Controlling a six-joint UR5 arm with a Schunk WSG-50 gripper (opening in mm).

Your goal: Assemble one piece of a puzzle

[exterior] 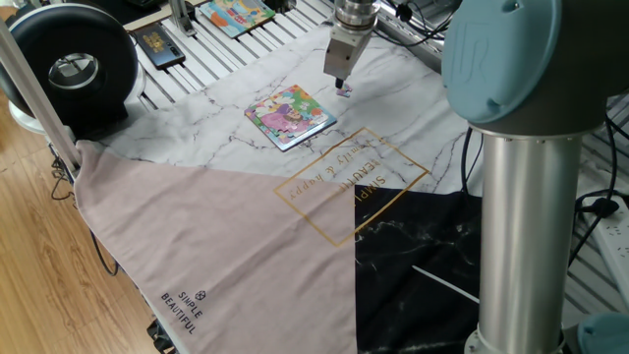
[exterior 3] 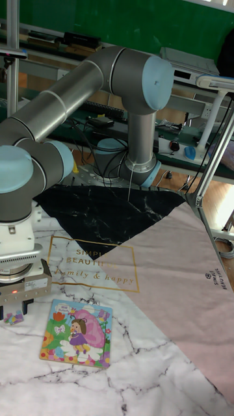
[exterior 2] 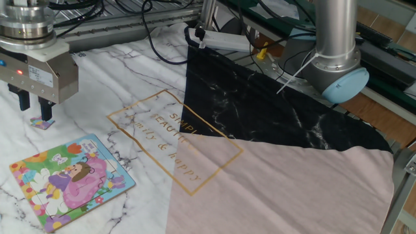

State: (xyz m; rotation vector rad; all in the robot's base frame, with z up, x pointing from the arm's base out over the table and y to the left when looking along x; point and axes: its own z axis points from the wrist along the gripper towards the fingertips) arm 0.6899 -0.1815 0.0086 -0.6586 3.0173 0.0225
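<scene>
The piece (exterior 2: 43,123), tiny and pinkish-purple, lies flat on the marble cloth a short way beyond the puzzle. It also shows as the piece (exterior: 344,90) and the piece (exterior 3: 13,317). The puzzle (exterior 2: 71,181) is a small square cartoon board with a light-blue edge, seen too as the puzzle (exterior: 290,116) and the puzzle (exterior 3: 78,331). My gripper (exterior 2: 34,110) hangs low, right over the piece, open, its fingertips close above the cloth. Nothing is held. The same gripper (exterior: 339,83) and gripper (exterior 3: 14,307) hide part of the piece.
A larger picture board (exterior: 236,15) and a small dark booklet (exterior: 157,44) lie on the slatted table at the back. A black round device (exterior: 69,64) stands at the left. My arm's column (exterior: 521,216) rises at the right over the pink and black cloth.
</scene>
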